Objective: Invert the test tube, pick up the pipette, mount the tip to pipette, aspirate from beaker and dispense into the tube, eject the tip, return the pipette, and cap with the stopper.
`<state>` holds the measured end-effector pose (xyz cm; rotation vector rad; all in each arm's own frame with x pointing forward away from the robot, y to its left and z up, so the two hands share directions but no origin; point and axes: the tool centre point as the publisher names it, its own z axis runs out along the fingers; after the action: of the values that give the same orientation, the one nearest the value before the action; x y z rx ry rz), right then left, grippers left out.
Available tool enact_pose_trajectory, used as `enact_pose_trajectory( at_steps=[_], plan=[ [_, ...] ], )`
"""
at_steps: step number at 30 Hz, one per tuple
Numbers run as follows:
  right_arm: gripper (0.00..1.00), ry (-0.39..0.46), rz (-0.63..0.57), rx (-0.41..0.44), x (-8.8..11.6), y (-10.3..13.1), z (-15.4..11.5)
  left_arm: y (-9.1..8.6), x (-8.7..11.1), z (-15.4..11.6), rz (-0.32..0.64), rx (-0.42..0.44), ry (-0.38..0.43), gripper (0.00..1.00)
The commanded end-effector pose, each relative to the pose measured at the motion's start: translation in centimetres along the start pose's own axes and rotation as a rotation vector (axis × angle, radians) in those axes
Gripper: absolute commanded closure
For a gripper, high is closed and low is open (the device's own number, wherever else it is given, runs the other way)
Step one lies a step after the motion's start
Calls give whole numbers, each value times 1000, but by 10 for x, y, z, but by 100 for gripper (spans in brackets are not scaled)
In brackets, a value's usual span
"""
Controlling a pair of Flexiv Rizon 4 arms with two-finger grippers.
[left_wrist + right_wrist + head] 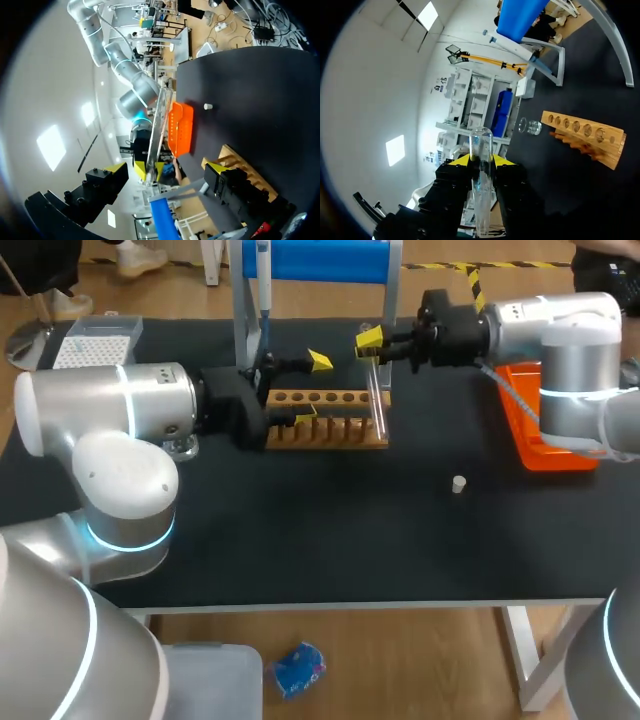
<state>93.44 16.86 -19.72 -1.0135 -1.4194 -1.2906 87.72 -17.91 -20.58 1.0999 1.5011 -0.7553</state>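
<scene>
Gripping the clear glass test tube (482, 172) between both fingers, the right pincer (372, 344) holds it upright just beside the wooden rack (330, 436), so I judge a handover to be underway. The left pincer (312, 387) hangs wide open, empty. The pale-blue pipette (263, 280) hangs on its stand and the small white stopper (458, 483) lies on the dark surface (300, 530), so every later step is left.

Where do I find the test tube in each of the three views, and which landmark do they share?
Head view: the test tube hangs from the right gripper, by the wooden rack's right end.
Left wrist view: ahead of the left gripper, a long clear tube held by the other arm's yellow tips.
Right wrist view: between its own fingers.
Shared landmark: the wooden rack, in all three.
</scene>
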Motion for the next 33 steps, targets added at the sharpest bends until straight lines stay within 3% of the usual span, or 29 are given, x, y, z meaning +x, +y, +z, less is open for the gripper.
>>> enact_pose_trajectory(
  at_steps=[1,6,11,23,33],
  plan=[
    [100,1,0,3,-1,1,0,-1,3,1,3,-4,-352,0],
    [100,1,0,3,-1,1,0,-1,3,1,3,-4,-352,0],
    [100,12,18,2,-10,7,3,-7,6,12,37,12,-301,0],
    [100,22,33,30,-24,18,20,-15,6,36,23,108,-286,0],
    [100,28,32,31,-27,23,25,-15,6,44,48,132,-230,0]
  ],
)
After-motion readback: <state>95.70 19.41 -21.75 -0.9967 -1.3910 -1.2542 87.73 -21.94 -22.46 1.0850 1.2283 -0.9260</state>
